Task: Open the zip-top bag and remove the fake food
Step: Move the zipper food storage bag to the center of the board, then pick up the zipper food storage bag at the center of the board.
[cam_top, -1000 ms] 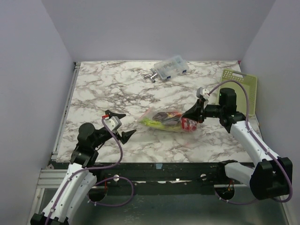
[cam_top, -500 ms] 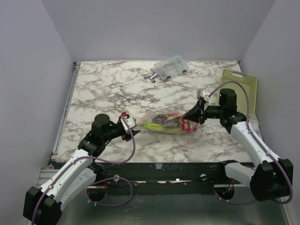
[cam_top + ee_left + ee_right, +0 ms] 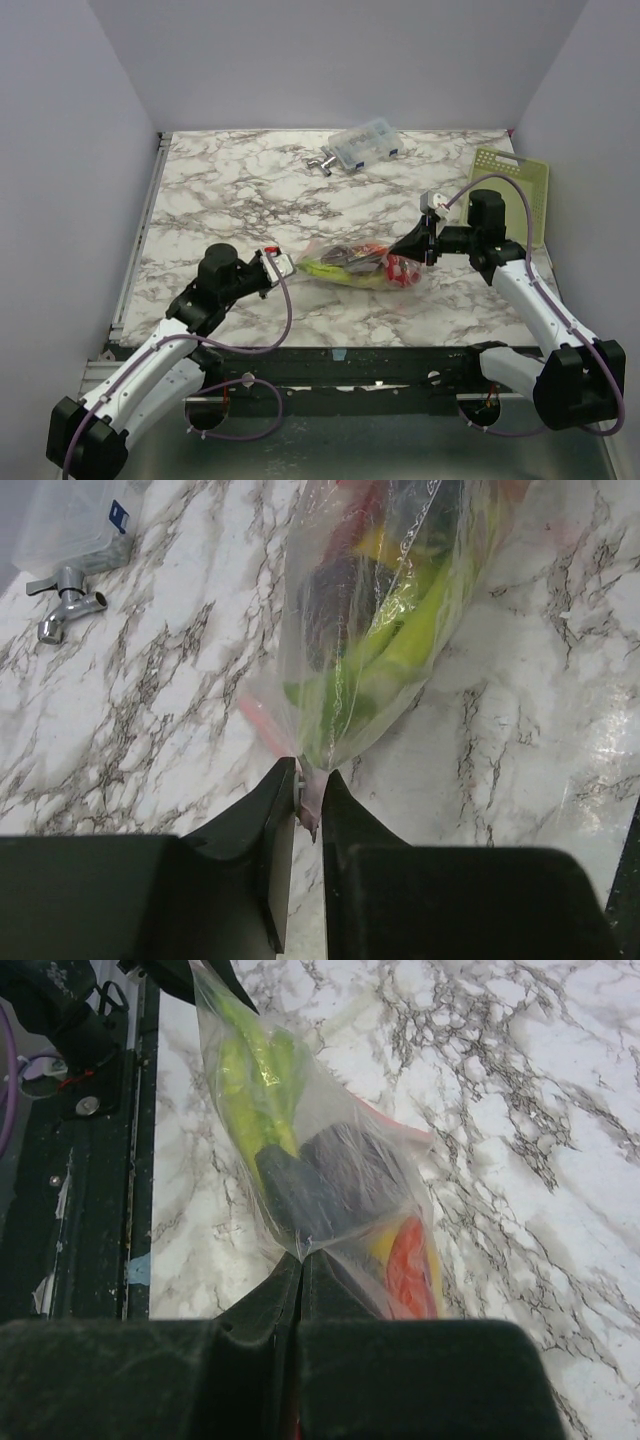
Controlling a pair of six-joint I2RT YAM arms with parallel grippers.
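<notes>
Two claws hold one bag between them. The left claw has its jaws pressed almost together on a thin corner of the bag, with the clear plastic bunched in the narrow slit between the black fingers. The right claw is pressed tight on the opposite end, a pleat of plastic caught at its tips.

From above, the bag stretches from one claw to the other over the front middle of the marble table, a little right of centre. Whether its belly rests on the marble or hangs just clear of it, I cannot tell. A pink strip runs across the bag's end at the left claw; whether it is sealed cannot be told either.

All the toy food that shows is inside the bag. A long yellow-green piece lies toward the left claw's end, a dark purple piece sits in the middle, and a red piece lies near the right claw, with some yellow beside it.

At the far edge of the table stands a small clear box with blue bits inside, and a metal fitting lies just beside it. A light green basket sits at the far right, behind the right arm and well apart from the bag.
</notes>
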